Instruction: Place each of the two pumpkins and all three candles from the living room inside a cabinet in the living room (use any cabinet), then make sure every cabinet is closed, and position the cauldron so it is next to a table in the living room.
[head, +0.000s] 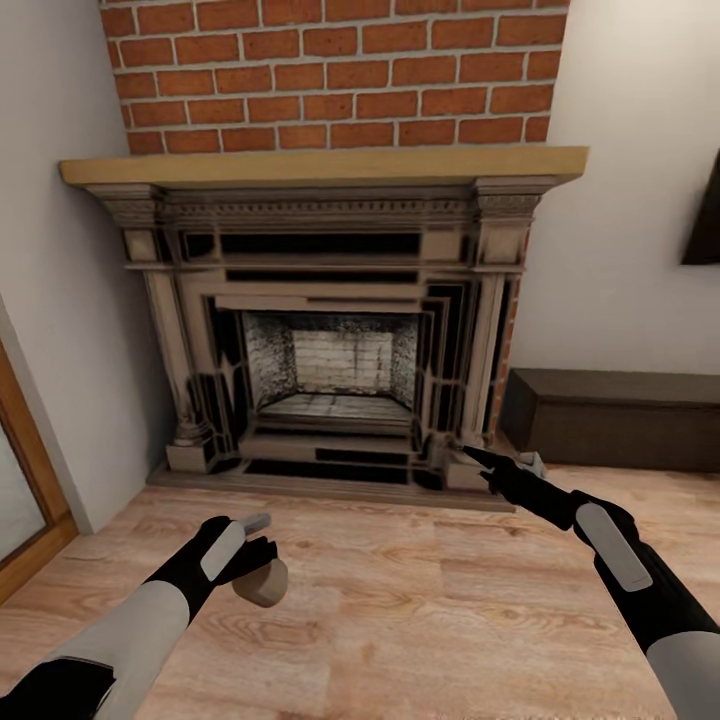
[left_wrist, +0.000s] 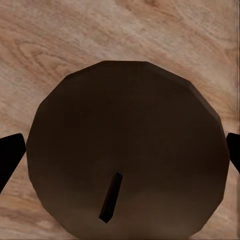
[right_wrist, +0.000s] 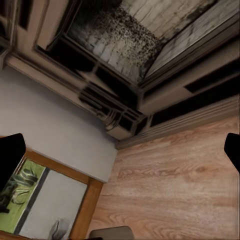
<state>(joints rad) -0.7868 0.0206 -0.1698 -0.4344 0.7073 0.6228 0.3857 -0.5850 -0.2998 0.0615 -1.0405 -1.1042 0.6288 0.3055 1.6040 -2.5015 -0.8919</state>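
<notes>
The left gripper (head: 258, 562) hangs low above the wooden floor (head: 400, 620) in front of the fireplace (head: 330, 330), its fingers pressed against the two sides of a candle (head: 263, 584), which it pinches clear of the boards. In the head view the candle is a short beige-grey stub tucked under the black hand, and its short axis looks roughly upright, perhaps a little tilted. The left wrist camera looks straight onto one round end of the candle (left_wrist: 125, 150), where a dark wick (left_wrist: 111, 197) lies slanted across the face, so the wick end faces back toward the wrist and the cylinder's axis runs along the gripper's reach; one fingertip (left_wrist: 10, 157) sits at either edge of the disc. The right gripper (head: 487, 468) reaches out toward the fireplace's hearth step, near its right-hand corner, and carries nothing; in the right wrist view its dark fingertips (right_wrist: 11, 155) stand far apart at the two margins, so the jaws are spread wide. Just right of the fireplace, against the pale wall, runs the low dark-brown cabinet (head: 615, 415), its fronts closed. Left of the fireplace a wood-framed glass door (head: 25, 500) meets the floor.
</notes>
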